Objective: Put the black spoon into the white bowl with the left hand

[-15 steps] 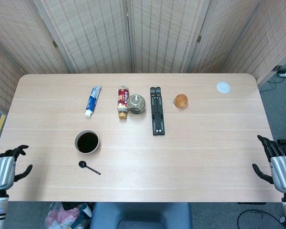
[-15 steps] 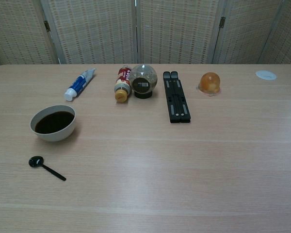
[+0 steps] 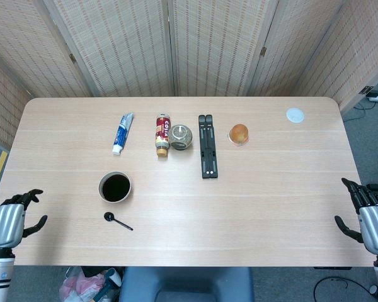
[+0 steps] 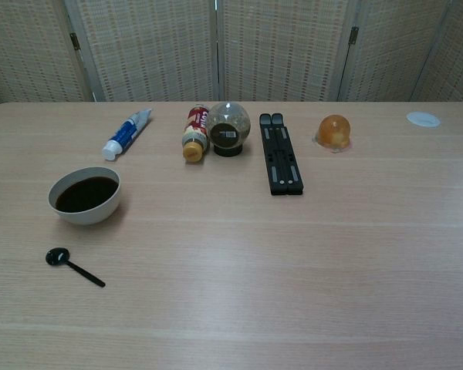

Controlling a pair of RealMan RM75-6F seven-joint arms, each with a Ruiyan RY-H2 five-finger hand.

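At the head view's bottom corners, the left hand (image 3: 9, 220) and right hand (image 3: 369, 217) are cut off by the frame and missing from the chest view; both hold nothing, fingers apart. On the table (image 3: 271, 201), the black spoon (image 3: 117, 221) lies just beside the white bowl (image 3: 115, 187), unmoved. Since half a second ago, the left hand has edged slightly inward.

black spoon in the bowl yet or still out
Out: the black spoon lies flat on the table, just in front of the white bowl.
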